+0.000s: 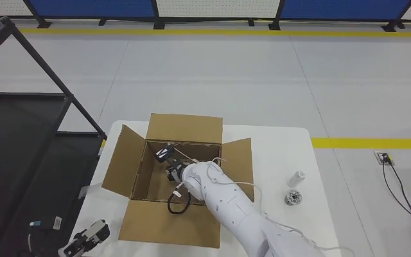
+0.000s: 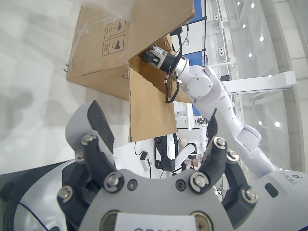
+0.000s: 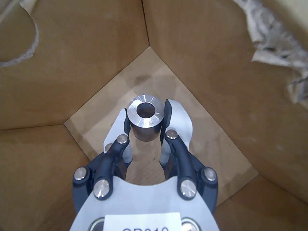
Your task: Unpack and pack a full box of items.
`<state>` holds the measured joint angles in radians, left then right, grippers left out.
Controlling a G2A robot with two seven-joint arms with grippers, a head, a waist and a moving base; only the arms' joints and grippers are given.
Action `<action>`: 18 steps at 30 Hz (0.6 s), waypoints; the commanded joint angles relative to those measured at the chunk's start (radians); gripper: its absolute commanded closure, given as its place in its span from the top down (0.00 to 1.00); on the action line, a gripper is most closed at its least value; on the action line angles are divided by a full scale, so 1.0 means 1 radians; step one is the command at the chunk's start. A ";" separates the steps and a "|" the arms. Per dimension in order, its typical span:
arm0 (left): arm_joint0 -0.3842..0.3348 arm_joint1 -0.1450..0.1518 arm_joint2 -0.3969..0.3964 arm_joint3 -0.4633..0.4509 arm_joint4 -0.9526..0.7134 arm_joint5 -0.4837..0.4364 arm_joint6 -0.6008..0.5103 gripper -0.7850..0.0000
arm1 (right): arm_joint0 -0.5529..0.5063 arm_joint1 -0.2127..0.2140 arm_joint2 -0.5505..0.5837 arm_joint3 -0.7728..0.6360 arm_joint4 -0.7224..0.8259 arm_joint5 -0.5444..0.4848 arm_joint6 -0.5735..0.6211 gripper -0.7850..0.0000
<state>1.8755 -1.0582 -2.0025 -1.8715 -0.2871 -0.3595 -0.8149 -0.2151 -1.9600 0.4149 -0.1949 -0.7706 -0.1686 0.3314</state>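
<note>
The right arm (image 1: 218, 193) is glossy white with rounded joint housings, at lower centre of the top view; a black ribbed cable (image 2: 172, 92) loops beside its dark wrist (mid-frame in the left wrist view); the left gripper (image 2: 154, 108) and right gripper (image 3: 146, 111) share black linkage fingers (image 3: 179, 152), silver plates, bright round screws (image 3: 101, 188) and a white label (image 3: 143, 221).

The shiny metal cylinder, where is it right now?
In the right wrist view, the metal cylinder sits between the fingers of the right gripper, deep inside the cardboard box near a floor corner.
</note>
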 commanded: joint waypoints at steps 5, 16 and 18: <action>0.005 -0.002 0.039 -0.023 0.061 -0.001 0.018 1.00 | -0.008 0.007 0.010 -0.003 -0.012 0.050 0.030 0.00; 0.024 -0.003 0.050 -0.028 0.076 -0.013 0.032 1.00 | -0.020 0.022 0.020 0.001 -0.052 0.051 0.037 0.27; 0.025 -0.003 0.050 -0.030 0.076 -0.015 0.034 1.00 | -0.021 0.024 0.024 0.000 -0.055 0.051 0.042 0.39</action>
<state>1.9000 -1.0610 -1.9526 -1.9007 -0.2108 -0.3734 -0.7823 -0.2355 -1.9370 0.4372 -0.1948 -0.8242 -0.1177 0.3712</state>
